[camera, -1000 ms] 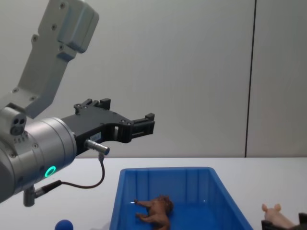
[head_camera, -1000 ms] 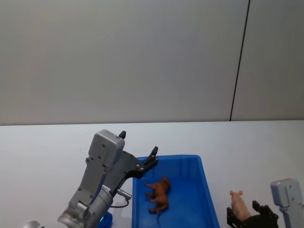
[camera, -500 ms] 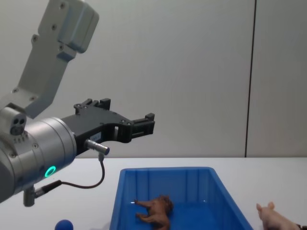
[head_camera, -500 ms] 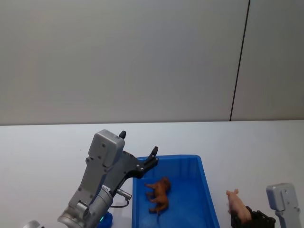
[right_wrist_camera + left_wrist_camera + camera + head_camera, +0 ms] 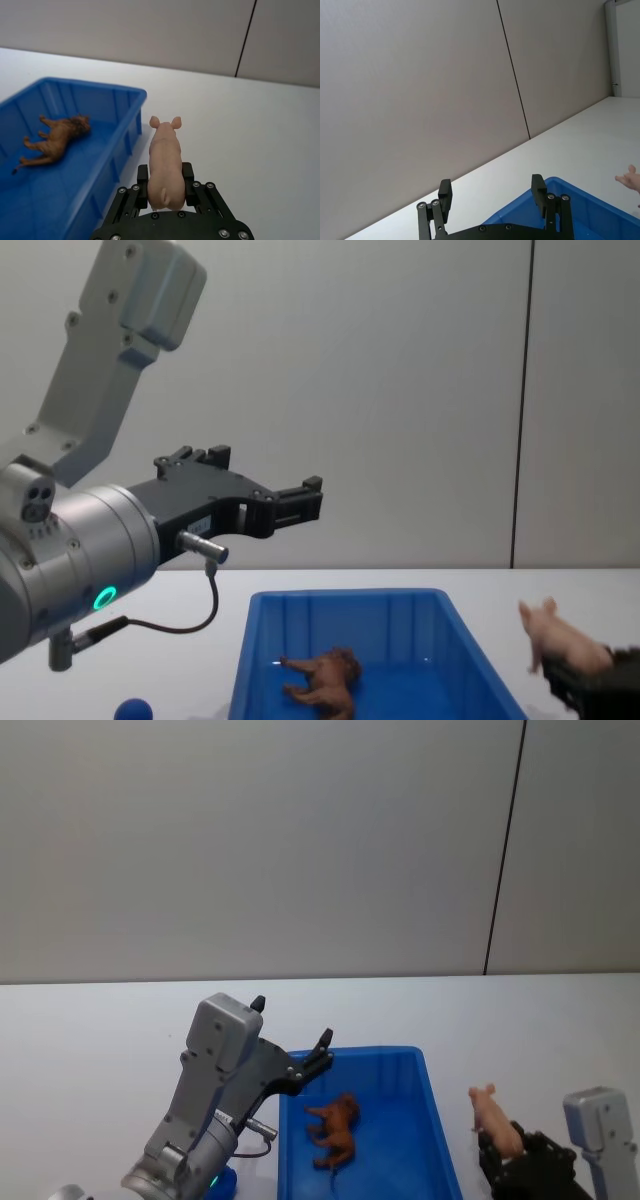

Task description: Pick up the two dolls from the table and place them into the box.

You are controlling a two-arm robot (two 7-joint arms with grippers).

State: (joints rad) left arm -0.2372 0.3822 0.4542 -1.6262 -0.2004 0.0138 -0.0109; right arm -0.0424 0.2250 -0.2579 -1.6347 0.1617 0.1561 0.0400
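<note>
- My right end effector (image 5: 165, 171) is clamped on the pink pig figure (image 5: 164, 150). In the last second it has risen and moved up beside the blue box (image 5: 95, 85).
- Brown animal figure (image 5: 55, 140) lies inside the box, so I judge one drop remaining.
- Left end effector (image 5: 491, 185) hovers over the box, fingers apart.
- No legible markings.

Left gripper (image 5: 491, 186): we hold it raised, pointing forward, jaws apart.
Right gripper (image 5: 165, 174): we hold it low, jaws clamped on pink pig (image 5: 164, 145).
</note>
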